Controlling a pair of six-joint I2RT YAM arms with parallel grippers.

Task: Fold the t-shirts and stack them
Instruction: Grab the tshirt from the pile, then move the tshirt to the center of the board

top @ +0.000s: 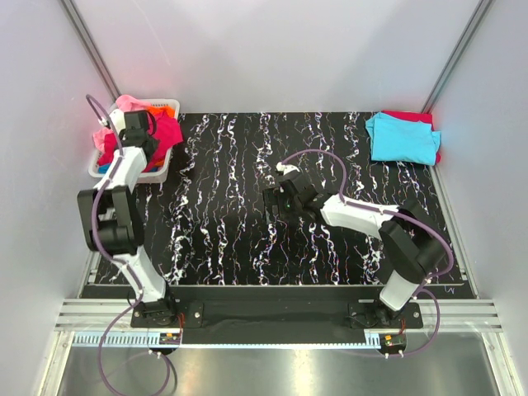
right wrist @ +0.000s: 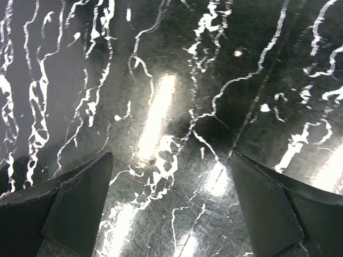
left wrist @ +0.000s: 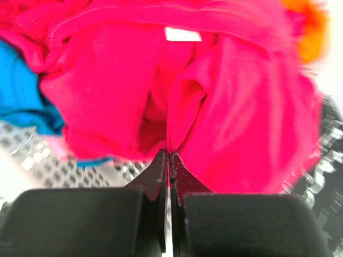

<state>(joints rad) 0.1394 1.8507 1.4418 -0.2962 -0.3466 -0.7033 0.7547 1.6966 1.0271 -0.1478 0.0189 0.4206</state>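
Left fingers (left wrist: 157,179) clenched on crimson-red t-shirt (left wrist: 241,123), basket (top: 128,176) mostly hidden; right fingers (right wrist: 80,198) spread, empty, above table (right wrist: 161,80).

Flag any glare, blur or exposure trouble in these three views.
Top view: sharp and evenly lit, with no strong glare on the table. Left wrist: the red shirt is soft because it is so close to the lens, and the orange shirt and right edge are smeared. Right wrist: bright glare streaks run across the glossy table, and the right claw is dark and underexposed.
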